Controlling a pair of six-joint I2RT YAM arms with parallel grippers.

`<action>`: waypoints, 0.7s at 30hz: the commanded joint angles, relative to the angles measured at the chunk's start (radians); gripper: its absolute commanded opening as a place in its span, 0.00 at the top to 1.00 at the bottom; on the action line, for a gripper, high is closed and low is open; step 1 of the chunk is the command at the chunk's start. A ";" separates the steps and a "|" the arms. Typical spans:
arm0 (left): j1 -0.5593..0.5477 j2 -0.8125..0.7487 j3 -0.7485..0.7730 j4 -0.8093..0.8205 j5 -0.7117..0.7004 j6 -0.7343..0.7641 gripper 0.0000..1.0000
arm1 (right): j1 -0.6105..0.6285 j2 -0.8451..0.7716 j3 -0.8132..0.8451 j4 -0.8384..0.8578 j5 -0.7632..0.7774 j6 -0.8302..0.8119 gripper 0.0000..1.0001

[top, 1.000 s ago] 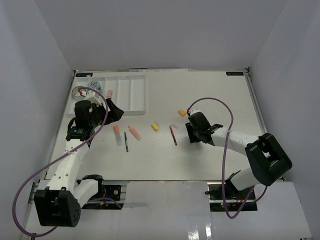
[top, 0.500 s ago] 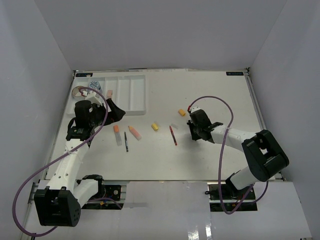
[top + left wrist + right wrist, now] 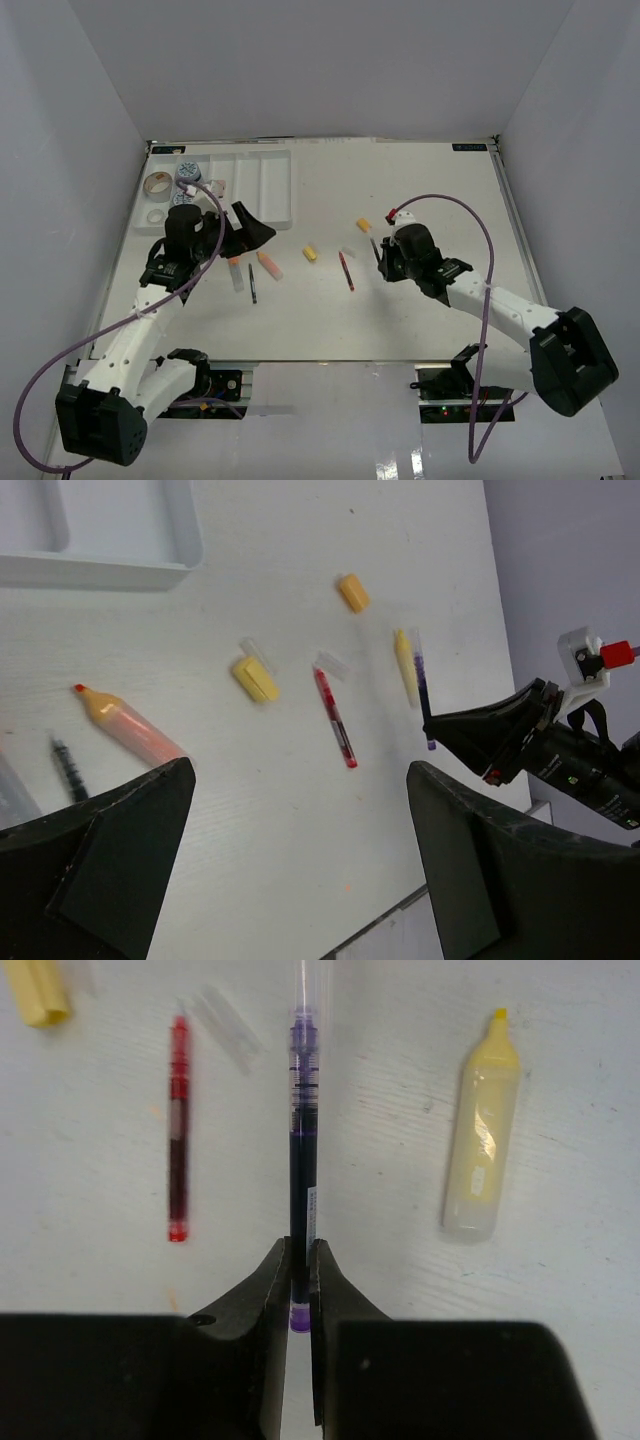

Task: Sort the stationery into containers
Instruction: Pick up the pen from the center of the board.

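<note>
Pinches the purple pen [image 3: 302, 1150] at its end with the right gripper [image 3: 300, 1260], right of the counter's middle. Holds the left gripper [image 3: 252, 226] wide and empty near the white tray [image 3: 266, 182] at the far left corner. Calls next, probably, for carrying the pen across into 1 long compartment.

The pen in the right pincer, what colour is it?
Purple. The pen shows best in the right wrist view.

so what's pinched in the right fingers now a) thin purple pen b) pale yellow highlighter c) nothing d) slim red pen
a: the right wrist view shows the fingers shut on the thin purple pen; the slim red pen and pale yellow highlighter lie loose beside it.
</note>
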 commanded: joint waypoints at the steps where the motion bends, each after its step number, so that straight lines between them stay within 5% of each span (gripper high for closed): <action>1: -0.149 -0.023 0.023 0.018 -0.117 -0.127 0.02 | 0.037 -0.098 -0.038 0.131 -0.074 0.098 0.92; 12: -0.613 0.267 0.163 0.136 -0.496 -0.258 0.07 | 0.135 -0.214 -0.085 0.309 -0.085 0.245 0.92; 21: -0.687 0.427 0.247 0.207 -0.528 -0.267 0.22 | 0.143 -0.228 -0.121 0.386 -0.105 0.286 0.92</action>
